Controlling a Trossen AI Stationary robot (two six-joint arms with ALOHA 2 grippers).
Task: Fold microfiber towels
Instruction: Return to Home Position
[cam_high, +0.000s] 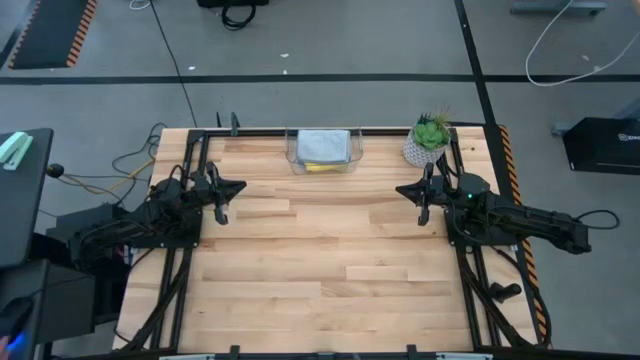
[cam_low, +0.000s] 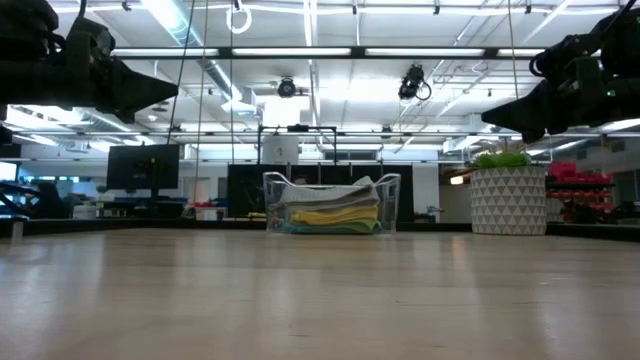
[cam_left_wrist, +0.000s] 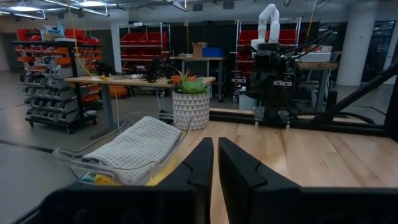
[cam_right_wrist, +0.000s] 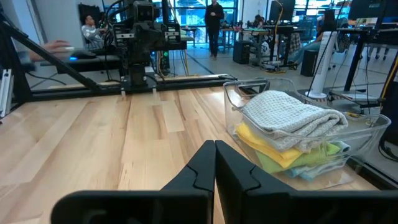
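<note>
- Looking down on the table (cam_high: 330, 260), we saw the transparent bin (cam_high: 292, 158) at the middle of its far edge.
- The microfiber towels (cam_low: 330, 210) lay folded and stacked inside that bin.
- The grey towel (cam_high: 324, 145) was on top and the yellow towel (cam_right_wrist: 261, 142) under it. Below came the green towel (cam_right_wrist: 272, 163), and the light blue towel (cam_right_wrist: 314, 167) lay lowest.
- The left gripper (cam_left_wrist: 215, 144) hung above the table's left side, closed tight with nothing held.
- The right gripper (cam_right_wrist: 215, 144) hung above the right side, likewise closed and empty.
- A potted plant (cam_high: 430, 140) stood by the far right corner, apart from the bin.
</note>
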